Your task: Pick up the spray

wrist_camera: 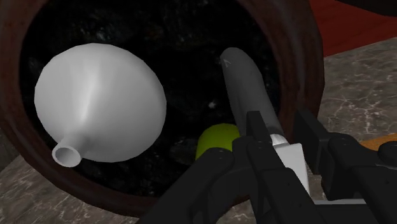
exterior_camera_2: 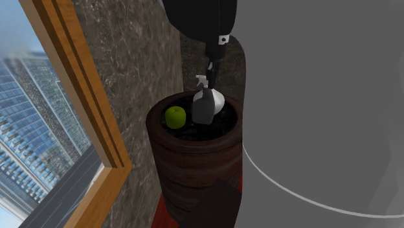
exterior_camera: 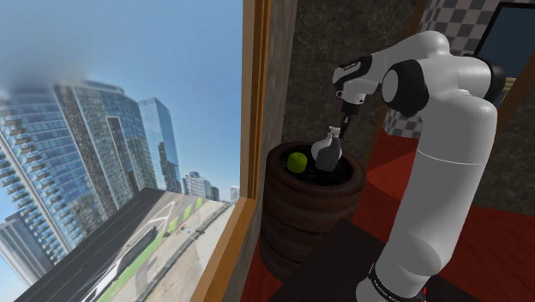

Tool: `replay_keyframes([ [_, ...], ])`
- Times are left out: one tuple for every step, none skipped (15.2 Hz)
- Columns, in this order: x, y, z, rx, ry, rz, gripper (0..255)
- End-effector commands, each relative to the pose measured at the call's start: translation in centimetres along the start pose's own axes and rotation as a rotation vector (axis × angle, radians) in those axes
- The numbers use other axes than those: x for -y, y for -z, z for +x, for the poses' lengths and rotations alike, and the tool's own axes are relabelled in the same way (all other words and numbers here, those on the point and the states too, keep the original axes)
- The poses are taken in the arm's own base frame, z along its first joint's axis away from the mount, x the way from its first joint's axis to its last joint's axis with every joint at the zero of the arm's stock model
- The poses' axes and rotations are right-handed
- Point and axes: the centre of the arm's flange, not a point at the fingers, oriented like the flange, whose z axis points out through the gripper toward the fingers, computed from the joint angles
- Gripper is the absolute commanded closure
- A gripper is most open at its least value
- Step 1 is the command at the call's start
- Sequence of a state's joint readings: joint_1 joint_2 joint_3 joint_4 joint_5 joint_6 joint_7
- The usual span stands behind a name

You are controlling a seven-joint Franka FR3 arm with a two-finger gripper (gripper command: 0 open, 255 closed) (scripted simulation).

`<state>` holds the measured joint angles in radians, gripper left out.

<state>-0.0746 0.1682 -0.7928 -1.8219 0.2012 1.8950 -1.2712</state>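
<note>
Spray bottle [exterior_camera_2: 204,109]: body is coloured dark grey, trigger head white.
Round flask [wrist_camera: 98,105]: rendered plain white.
Apple [exterior_camera_2: 175,116]: yellow-green.
Barrel [exterior_camera_2: 194,162]: sides are banded in dark brown; top is speckled black.
Gripper [wrist_camera: 283,128]: black throughout.
Arm [exterior_camera: 446,154]: white, with dark joints.
Window frame [exterior_camera_2: 84,97]: orange-brown, wood-grained.
Wall [exterior_camera_2: 136,58]: mottled grey-brown, stone-patterned.
Floor [exterior_camera: 506,249]: red.
Panel [exterior_camera: 459,21]: chequered grey and white.

A round dark brown drum-shaped counter [exterior_camera: 302,214] with ribbed sides stands beside an orange-brown wooden window frame [exterior_camera: 251,103]. Its top is a recessed black surface inside a raised rim. A small green apple [exterior_camera: 297,162] lies in the recess on the window side. A bulbous white vessel [wrist_camera: 95,102] with a short open neck sits apart from it. Behind is a dark mottled stone wall [exterior_camera_2: 129,58]. Glass towers [exterior_camera: 86,154] show outside. The floor [exterior_camera: 386,167] is red.
</note>
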Motion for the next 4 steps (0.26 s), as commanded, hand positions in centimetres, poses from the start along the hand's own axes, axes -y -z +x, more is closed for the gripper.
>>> replay_keyframes([
  [0.12,1.08,-0.03,0.0,0.0,0.0,255],
  [0.15,1.61,0.0,0.0,0.0,0.0,255],
  [0.16,1.69,0.0,0.0,0.0,0.0,255],
  [0.16,1.69,0.0,0.0,0.0,0.0,255],
])
